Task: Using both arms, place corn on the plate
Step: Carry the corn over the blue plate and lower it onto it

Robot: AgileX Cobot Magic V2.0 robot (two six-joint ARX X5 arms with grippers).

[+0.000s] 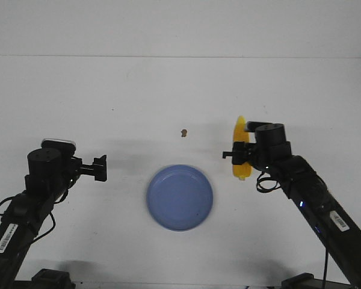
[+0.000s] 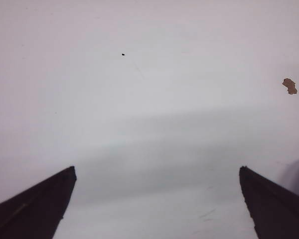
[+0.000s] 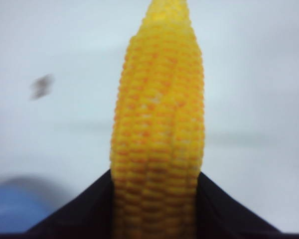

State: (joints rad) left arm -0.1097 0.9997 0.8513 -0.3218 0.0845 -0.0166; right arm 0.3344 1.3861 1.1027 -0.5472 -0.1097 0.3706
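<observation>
The yellow corn [image 1: 240, 148] is held above the table, right of the periwinkle-blue plate [image 1: 180, 197], its pointed end away from the robot. My right gripper [image 1: 237, 155] is shut on the corn; the right wrist view shows the cob [image 3: 159, 129] between both black fingers [image 3: 84, 214], with a blurred edge of the plate [image 3: 15, 206] beside them. My left gripper [image 1: 100, 168] is open and empty, left of the plate. In the left wrist view its fingers [image 2: 35, 206] stand wide apart over bare table.
A small brown crumb [image 1: 183, 132] lies on the white table behind the plate; it also shows in the left wrist view [image 2: 289, 85]. A tiny dark speck [image 2: 123, 54] lies farther off. The table's far edge [image 1: 180, 56] meets a pale wall.
</observation>
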